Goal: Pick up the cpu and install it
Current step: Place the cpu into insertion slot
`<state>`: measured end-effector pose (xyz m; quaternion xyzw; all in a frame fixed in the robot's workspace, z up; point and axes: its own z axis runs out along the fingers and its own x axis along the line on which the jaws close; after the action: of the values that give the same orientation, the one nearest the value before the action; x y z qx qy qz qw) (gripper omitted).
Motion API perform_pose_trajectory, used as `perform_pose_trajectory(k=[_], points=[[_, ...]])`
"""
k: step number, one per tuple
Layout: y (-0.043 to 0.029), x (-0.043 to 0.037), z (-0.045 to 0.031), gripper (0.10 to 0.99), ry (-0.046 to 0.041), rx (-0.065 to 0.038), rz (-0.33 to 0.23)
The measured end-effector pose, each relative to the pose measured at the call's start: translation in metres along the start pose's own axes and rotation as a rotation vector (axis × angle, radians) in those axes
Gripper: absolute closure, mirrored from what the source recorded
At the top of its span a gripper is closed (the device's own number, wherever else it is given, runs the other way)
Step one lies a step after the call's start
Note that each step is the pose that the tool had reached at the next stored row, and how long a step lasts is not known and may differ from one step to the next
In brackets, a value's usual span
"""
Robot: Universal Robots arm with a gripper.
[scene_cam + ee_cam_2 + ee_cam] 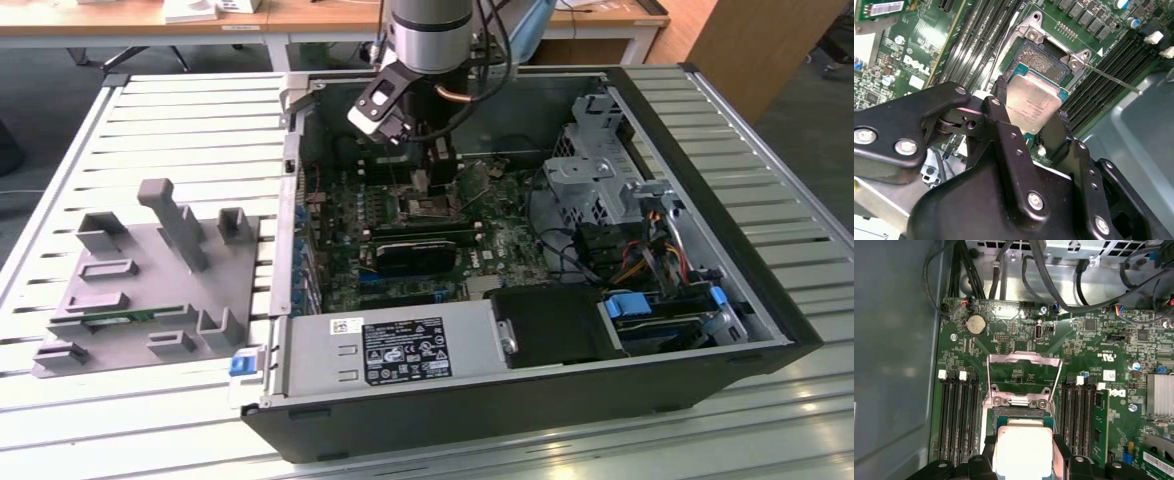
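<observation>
The gripper [1030, 114] is clamped on the cpu [1035, 99], with a black finger [997, 114] on each of two opposite edges and the silver top bare between them. The open socket [1046, 57] lies just beneath the fingertips; I cannot tell whether the chip's far edge touches its rim. Beyond the gripper the hinged metal frame [1024, 371] stands flipped up. Memory slots [956, 410] crowd both sides, and the grey case wall [894, 365] stands further off
</observation>
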<state>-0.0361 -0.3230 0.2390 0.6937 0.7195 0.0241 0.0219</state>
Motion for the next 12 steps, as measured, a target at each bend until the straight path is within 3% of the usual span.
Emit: perform_pose_trajectory(k=[6,12], points=[[-0.0006,0.0022,0.0102,0.561,-0.0001,0.000,0.001],[-0.0027,0.0024,0.0159,0.561,-0.0007,0.000,0.010]])
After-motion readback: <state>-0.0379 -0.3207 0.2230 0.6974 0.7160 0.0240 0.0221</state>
